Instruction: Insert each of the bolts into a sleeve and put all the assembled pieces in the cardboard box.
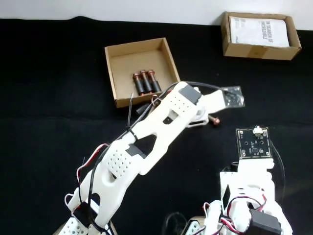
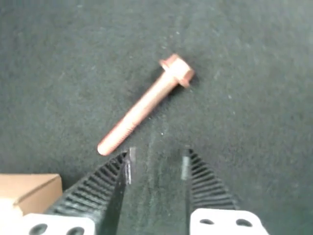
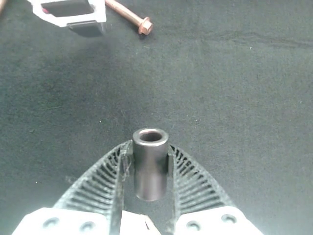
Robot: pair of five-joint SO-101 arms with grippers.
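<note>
A copper bolt (image 2: 146, 105) lies flat on the black cloth just ahead of my left gripper (image 2: 157, 164), which is open with nothing between its fingers. From above, the bolt's head (image 1: 214, 121) pokes out beside the left gripper (image 1: 199, 119) at mid-table. My right gripper (image 3: 149, 152) is shut on a dark metal sleeve (image 3: 150, 164), held upright with its open bore facing the camera. The same bolt (image 3: 132, 17) and the left gripper (image 3: 68, 12) show farther off. The cardboard box (image 1: 117, 58) holds three assembled pieces (image 1: 145, 82).
A second cardboard box (image 1: 259, 49) with a printed sheet inside stands at the back right. The right arm (image 1: 249, 186) sits at the front right. A corner of the cardboard box (image 2: 29, 193) lies close to the left gripper.
</note>
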